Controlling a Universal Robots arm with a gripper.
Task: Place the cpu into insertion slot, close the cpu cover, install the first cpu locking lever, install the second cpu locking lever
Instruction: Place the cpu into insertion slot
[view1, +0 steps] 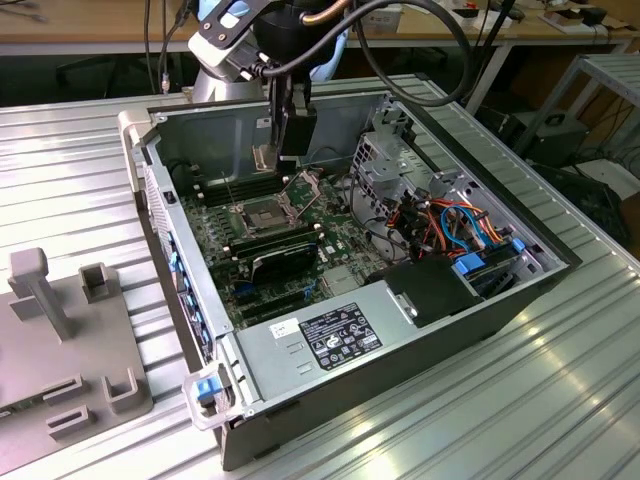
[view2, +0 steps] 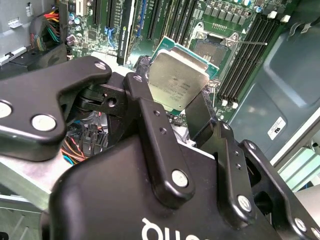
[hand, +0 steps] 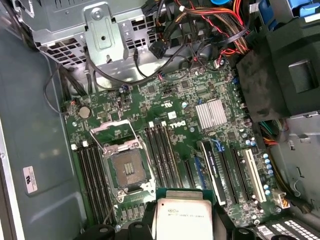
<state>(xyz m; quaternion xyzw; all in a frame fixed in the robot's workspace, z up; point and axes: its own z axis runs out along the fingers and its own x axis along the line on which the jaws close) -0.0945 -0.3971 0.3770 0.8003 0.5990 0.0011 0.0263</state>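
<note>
The pincer (view2: 168, 96) grips the cpu (view2: 179, 76) by its edges, seemingly well clear above the open insertion slot (hand: 127, 168).

I see soft, even light from above, a bright shine on the cpu (view2: 177, 82) and the metal table (view1: 560, 400), and dark shade inside the case (view1: 330, 385).

Stuff you can't really make out: in the second wrist view the claw (view2: 170, 97) links cover the near edge of the cpu (view2: 177, 82), and the cpu covers a corner of the insertion slot (view2: 212, 47). In the first wrist view the cpu (hand: 182, 220) runs off the frame edge. In the exterior view the slot's pins are too small to tell. The arm (view1: 250, 25) at 12 o'clock of the case (view1: 400, 390) is cropped, and so is the grey fixture (view1: 60, 340) at its 8 o'clock.
</note>
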